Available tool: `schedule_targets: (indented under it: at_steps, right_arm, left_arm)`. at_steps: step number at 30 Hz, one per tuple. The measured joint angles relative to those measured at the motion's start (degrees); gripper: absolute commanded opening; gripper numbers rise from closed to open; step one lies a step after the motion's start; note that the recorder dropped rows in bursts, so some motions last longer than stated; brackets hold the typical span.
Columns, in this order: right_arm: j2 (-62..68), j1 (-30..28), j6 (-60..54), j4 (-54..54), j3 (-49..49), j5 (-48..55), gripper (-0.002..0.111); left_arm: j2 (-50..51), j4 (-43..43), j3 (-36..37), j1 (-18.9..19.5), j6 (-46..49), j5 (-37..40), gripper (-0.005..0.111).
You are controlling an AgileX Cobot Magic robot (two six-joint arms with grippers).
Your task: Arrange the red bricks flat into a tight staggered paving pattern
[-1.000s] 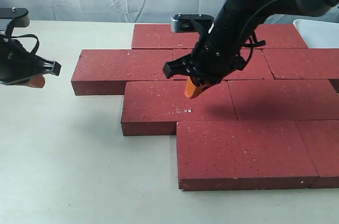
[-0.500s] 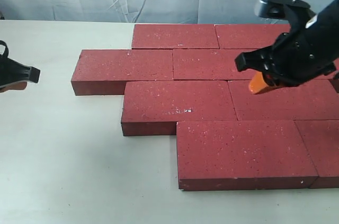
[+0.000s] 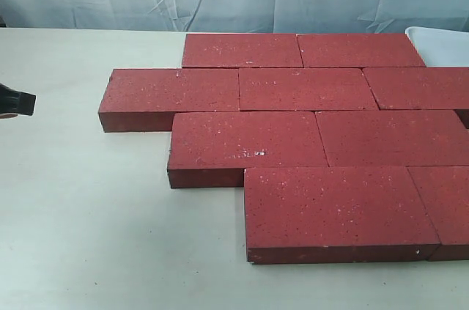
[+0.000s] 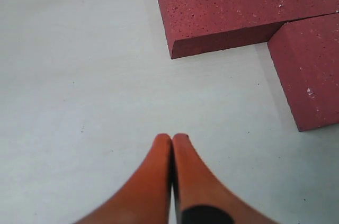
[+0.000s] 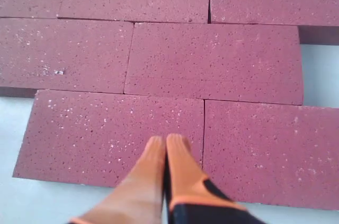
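Right arm has left the exterior view. A second ago it hung over the middle of the paving, then swung right, and now it is gone. The right tool shows only in its wrist view: orange fingers pressed together, closed, holding nothing, hovering above the brick surface. The left tool has pulled back too, just a black tip at the left edge of the exterior view. It is closed and empty, over bare tabletop beside a brick corner.

The red bricks haven't shifted across the frames. They lie flat in four rows, each offset from the next, with joints that look tight and no gaps visible. A white container sits at the far right, just beside the back row.

Judgement: both arms are retreating and no loose brick is visible, so the pattern looks finished or nearly so. The right end is cropped, so I can't confirm that.
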Motion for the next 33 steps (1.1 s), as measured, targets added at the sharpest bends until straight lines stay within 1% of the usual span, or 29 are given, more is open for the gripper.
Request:
schedule_targets:
  at_steps: [3,4,6,9,12,14,20,22,25,33]
  right_arm:
    - [-6.85,0.0,0.13,-0.16,0.85,2.21,-0.001]
    - [-11.41,0.0,0.24,-0.15,1.55,3.87,-0.001]
    - [-16.6,0.0,0.24,-0.15,2.36,5.35,-0.001]
    - [-26.38,0.0,0.24,-1.0,3.92,5.91,-0.001]
    - [-32.49,0.0,0.24,-2.89,4.91,3.72,-0.001]
    - [-35.74,0.0,0.24,-4.21,6.23,-0.57,-0.001]
    - [-38.17,0.0,0.24,-12.2,13.52,-20.33,-0.001]
    - [-38.06,0.0,0.24,-13.73,16.29,-24.41,-0.001]
    - [-38.06,0.0,0.24,-13.02,18.14,-25.77,-0.001]
    - [-38.06,0.0,0.24,-11.16,18.43,-25.77,-0.001]
  left_arm:
    - [0.0,0.0,0.0,0.0,0.0,-0.12,0.0]
    - [0.0,0.0,0.0,0.0,0.0,-0.12,0.0]
    - [0.0,0.0,0.0,0.0,0.0,-0.12,0.0]
    - [0.0,0.0,0.0,0.0,0.0,-0.23,0.0]
    - [0.0,0.0,0.0,0.0,0.0,-0.23,0.0]
    - [0.0,0.0,0.0,0.0,0.0,-0.23,0.0]
    - [0.0,0.0,0.0,0.0,0.0,-0.23,0.0]
    - [0.0,0.0,0.0,0.0,0.0,-0.23,0.0]
    - [0.0,0.0,0.0,0.0,0.0,-0.23,0.0]
    - [0.0,0.0,0.0,0.0,0.0,-0.23,0.0]
